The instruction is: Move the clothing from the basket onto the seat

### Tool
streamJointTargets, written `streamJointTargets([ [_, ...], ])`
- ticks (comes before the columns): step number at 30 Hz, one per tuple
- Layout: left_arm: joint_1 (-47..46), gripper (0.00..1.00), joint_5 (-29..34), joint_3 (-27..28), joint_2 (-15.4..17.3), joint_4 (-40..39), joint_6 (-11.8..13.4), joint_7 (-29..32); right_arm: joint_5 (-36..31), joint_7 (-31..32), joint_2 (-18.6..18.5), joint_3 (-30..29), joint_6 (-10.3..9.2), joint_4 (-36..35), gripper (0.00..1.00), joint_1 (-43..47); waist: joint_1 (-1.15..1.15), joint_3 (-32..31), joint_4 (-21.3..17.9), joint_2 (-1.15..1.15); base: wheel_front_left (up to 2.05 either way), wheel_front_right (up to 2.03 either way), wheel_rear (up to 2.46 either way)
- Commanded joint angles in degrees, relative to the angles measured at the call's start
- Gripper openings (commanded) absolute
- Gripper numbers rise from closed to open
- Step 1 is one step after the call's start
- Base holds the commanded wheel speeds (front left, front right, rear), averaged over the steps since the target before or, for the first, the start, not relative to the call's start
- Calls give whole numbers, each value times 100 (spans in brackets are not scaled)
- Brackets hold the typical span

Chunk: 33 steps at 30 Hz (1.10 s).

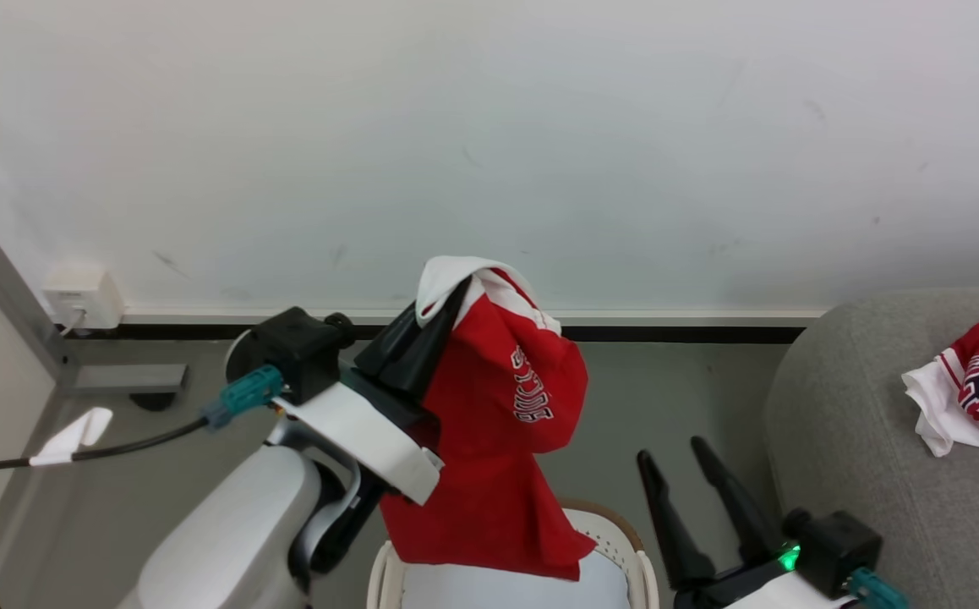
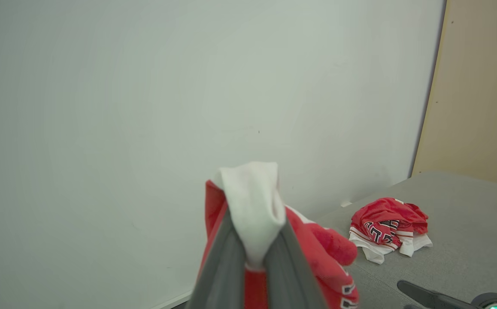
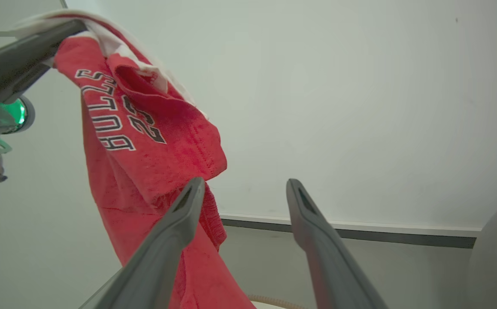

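View from the head: the left pincer (image 1: pixel 454 296) is raised and clamped shut on the white edge of a red jersey (image 1: pixel 489 440). The jersey hangs below it, its hem over the basket (image 1: pixel 612 518); whether the hem touches the liner is unclear. To the right and lower, the right pincer (image 1: pixel 669 450) stands spread wide and empty. Beyond that, the seat (image 1: pixel 853 440) carries a second crumpled garment (image 1: pixel 976 381).

Left wrist view: the left pincer (image 2: pixel 257 219) pinches white cloth between its fingers, with the red jersey (image 2: pixel 321 249) spilling to its right. Further right, the second garment (image 2: pixel 386 223) lies on the seat (image 2: pixel 467 249).

Right wrist view: the right pincer (image 3: pixel 245 183) gapes, nothing between its fingers. The lettered jersey (image 3: pixel 145 141) hangs to its left.

Roughly midway, it seems: one piece delivered, one lifted but not yet carried across and released.
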Motion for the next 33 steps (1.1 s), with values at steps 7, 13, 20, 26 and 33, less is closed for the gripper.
streamJointTargets([
  [7,114,0,-36,-240,-167,-187,-56,58,-69,5,-179,978,-13,671,100,-438,0,-78,282,-1,0,0,0],
  [13,160,0,0,-544,-347,-401,-120,147,309,5,-132,1597,-13,1387,100,-969,0,-102,588,-1,0,0,0],
  [20,222,0,-51,-831,-541,-639,-163,242,547,5,-57,1994,-13,2022,100,-1432,0,-132,925,-1,0,0,0],
  [26,282,0,-111,-881,-507,-750,-139,293,627,5,-18,1934,-13,1983,0,-1398,0,-130,1093,-1,0,0,0],
  [33,328,0,-174,-752,-351,-613,-50,256,618,5,-6,1847,-13,1792,0,-1269,0,-83,1041,-1,0,0,0],
])
